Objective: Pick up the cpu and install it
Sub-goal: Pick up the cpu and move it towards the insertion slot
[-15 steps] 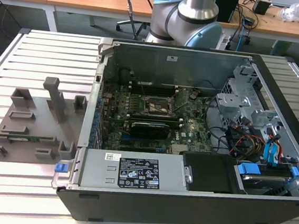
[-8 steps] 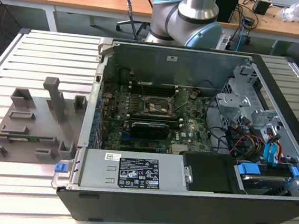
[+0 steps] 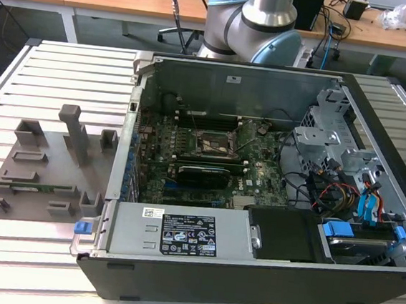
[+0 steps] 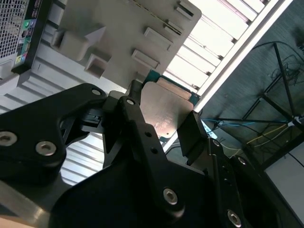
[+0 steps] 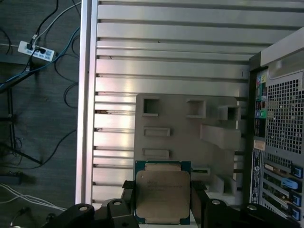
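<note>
Hand closed on the cpu by opposite edges | grey tray beneath the hand | judgement: carry it level, grip steady, no tilt

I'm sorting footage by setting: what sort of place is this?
Probably a robotics lab or workshop: an arm's gripper holds the cpu above a slotted metal table, an open computer case lies on it, and cabled desks stand beyond.

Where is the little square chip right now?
In the first wrist view the chip sits clamped in the gripper, held over the grey tray on the slatted table, beside the computer case.
</note>
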`<control>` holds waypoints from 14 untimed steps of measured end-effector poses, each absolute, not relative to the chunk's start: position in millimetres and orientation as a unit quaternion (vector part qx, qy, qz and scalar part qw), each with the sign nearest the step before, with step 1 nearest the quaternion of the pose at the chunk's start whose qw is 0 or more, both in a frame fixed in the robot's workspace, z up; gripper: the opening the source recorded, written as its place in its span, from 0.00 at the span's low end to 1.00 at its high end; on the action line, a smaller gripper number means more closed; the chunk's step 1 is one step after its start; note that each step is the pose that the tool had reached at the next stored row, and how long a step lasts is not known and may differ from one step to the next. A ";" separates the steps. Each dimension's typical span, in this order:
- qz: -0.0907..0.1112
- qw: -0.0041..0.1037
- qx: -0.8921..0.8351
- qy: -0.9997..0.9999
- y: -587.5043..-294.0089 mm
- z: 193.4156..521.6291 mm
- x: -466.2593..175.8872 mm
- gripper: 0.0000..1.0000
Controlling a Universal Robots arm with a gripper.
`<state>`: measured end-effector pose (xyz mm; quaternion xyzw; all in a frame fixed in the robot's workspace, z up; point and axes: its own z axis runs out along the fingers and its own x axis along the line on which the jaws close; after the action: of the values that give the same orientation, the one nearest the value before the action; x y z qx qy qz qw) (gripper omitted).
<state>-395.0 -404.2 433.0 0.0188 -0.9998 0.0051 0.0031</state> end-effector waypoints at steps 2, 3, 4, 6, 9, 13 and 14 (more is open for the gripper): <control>0.005 0.003 0.019 -1.000 -404.2 435.6 -395.0 0.55; 0.005 0.003 0.019 -1.000 -404.2 436.7 -395.0 0.55; 0.005 0.003 0.019 -1.000 -404.2 439.0 -395.0 0.55; 0.005 0.003 0.019 -1.000 -404.2 443.1 -395.0 0.55; 0.005 0.003 0.019 -1.000 -404.2 446.9 -395.0 0.55; 0.005 0.003 0.019 -1.000 -404.2 447.4 -394.9 0.55; 0.005 0.003 0.019 -1.000 -404.2 447.3 -395.0 0.55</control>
<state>-395.0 -404.2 447.3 0.0189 -0.9998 0.0046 0.0032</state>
